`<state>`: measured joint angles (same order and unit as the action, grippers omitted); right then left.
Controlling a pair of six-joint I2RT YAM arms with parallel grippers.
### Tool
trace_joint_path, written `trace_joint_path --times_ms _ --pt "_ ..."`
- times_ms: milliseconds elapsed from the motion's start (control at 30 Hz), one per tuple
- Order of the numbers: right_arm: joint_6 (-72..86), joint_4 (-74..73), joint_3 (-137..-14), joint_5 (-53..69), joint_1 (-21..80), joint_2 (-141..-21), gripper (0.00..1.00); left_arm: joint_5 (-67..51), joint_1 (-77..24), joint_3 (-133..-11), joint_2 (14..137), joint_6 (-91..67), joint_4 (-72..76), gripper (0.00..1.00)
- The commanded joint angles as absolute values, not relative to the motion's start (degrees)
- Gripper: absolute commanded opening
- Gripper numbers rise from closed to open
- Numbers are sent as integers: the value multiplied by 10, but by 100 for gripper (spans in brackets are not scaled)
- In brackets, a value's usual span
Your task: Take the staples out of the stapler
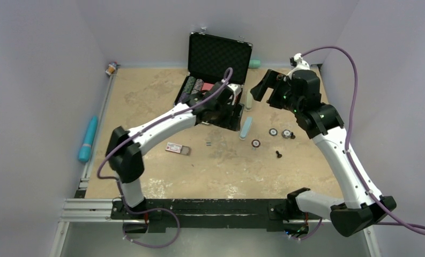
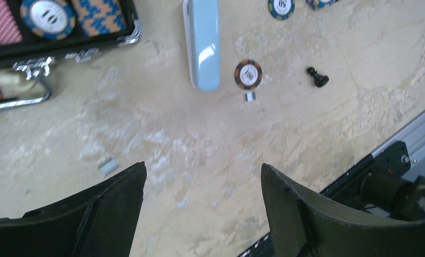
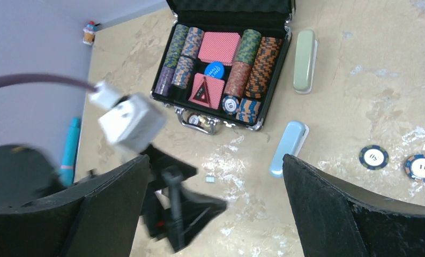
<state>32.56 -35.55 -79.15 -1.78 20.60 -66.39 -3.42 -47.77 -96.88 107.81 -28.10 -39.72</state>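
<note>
Stapler: the light blue stapler (image 1: 246,127) is lying flat on the table (image 1: 146,101) at the centre of the top view. It is sitting just right of the open chip case (image 1: 220,53) and looks closed.
Staples: a short silvery strip of staples (image 1: 208,143) is resting loose on the table, left of the stapler and apart from it. It is showing at lower left in the left wrist view (image 2: 108,167).
Odd bit: a tiny grey piece (image 2: 249,96) is sitting just below a poker chip (image 2: 248,74). I cannot tell whether it is more staples.
Left gripper (image 2: 203,171): hovering over bare table with fingers spread wide, carrying nothing.
Right gripper (image 3: 215,160): hanging high at upper right with fingers spread wide, carrying nothing.
Progress: the job is looking largely done, with one strip out on the table. The stapler's inside is hidden, so anything left in it is going unseen.
</note>
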Motion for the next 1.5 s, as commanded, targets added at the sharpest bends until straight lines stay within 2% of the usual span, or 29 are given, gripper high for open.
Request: trace_joint_path --times_ms 0,167,300,600,800,967,1067,1200,1467 --pt "339 -373 -781 -4 205 -635 99 13 -479 -857 964 -289 -387 80" --pt "363 -385 -738 28 205 -610 99 13 -479 -748 860 -276 -396 78" --pt "398 -378 -689 63 207 -574 99 3 -479 -696 828 -244 -410 74" --pt "410 -408 -600 97 212 -549 98 10 -478 -696 817 -193 -455 73" --pt "396 -319 -524 122 212 -555 97 3 -476 -732 853 -128 -481 75" --pt "339 -309 -592 130 212 -661 97 -29 -464 -739 850 -123 -471 75" --pt "308 -317 -641 105 212 -709 97 -43 -461 -789 872 -108 -514 75" --pt "317 -309 -648 86 212 -734 96 -39 -452 -826 896 -91 -547 75" --pt "380 -358 -639 36 213 -741 95 -55 -446 -757 877 -79 -523 74"
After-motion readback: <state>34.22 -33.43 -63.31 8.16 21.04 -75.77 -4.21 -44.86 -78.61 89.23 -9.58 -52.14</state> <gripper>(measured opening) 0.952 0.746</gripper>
